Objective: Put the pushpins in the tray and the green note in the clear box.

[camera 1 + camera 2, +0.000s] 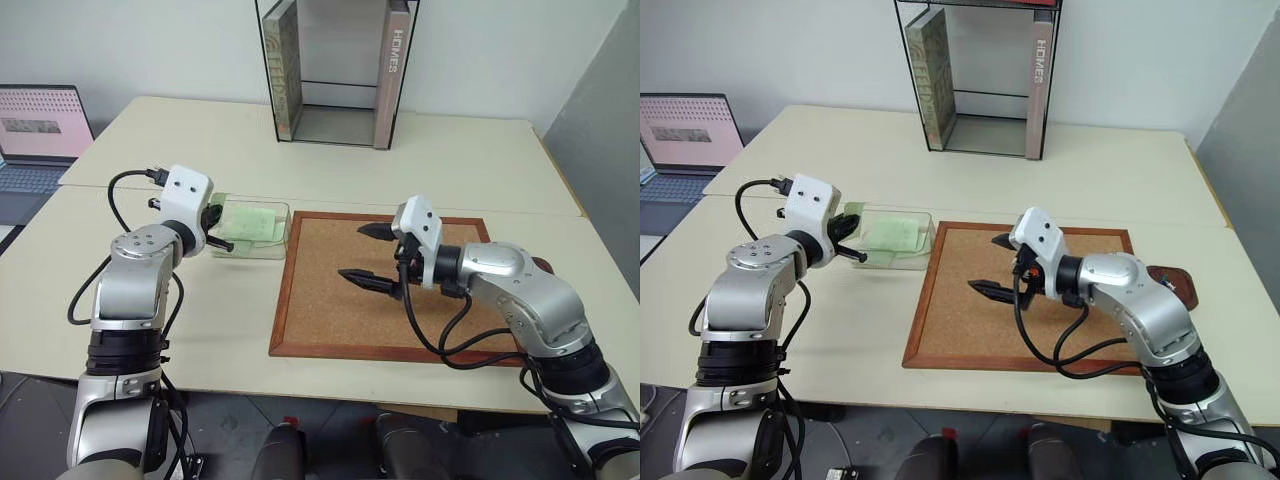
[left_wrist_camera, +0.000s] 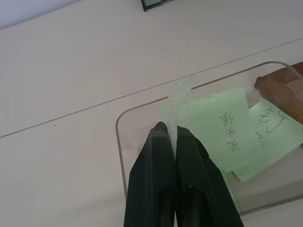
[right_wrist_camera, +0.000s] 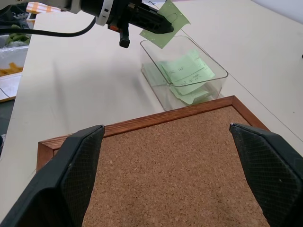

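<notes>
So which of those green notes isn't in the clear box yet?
The green note pinched in the left gripper, above the clear box; the others lie flat inside.

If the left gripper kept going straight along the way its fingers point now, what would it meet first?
Most likely the clear box. The left gripper, shut on a green note, points over the box's near rim toward the green notes already inside. Its height above them is hard to judge, so it might pass just over them.

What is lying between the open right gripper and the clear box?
Bare cork board and its wooden frame, seen in the right wrist view between the right gripper and the clear box.
</notes>
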